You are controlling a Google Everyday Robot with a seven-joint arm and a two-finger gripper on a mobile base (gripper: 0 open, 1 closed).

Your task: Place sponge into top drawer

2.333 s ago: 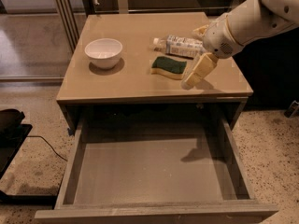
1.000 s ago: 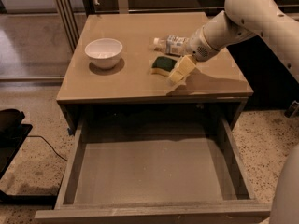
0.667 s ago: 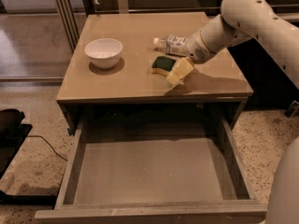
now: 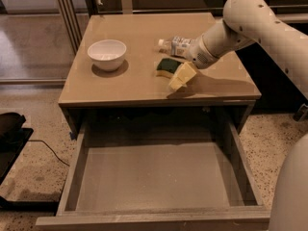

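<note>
The sponge (image 4: 166, 65), dark green on top with a yellow base, lies on the tan cabinet top right of centre. My gripper (image 4: 180, 77) hangs from the white arm that comes in from the upper right. It sits low over the top, right against the sponge's right front side. The top drawer (image 4: 154, 182) is pulled wide open below the cabinet's front edge, and its flat grey bottom holds nothing.
A white bowl (image 4: 107, 54) stands on the left of the cabinet top (image 4: 130, 88). A white-labelled plastic bottle (image 4: 174, 44) lies just behind the sponge. A dark object and a cable (image 4: 29, 143) lie on the floor at the left.
The gripper has moved left along the cabinet top, from beside the sponge's right end to close against it. The sponge, bottle and bowl have not moved.
</note>
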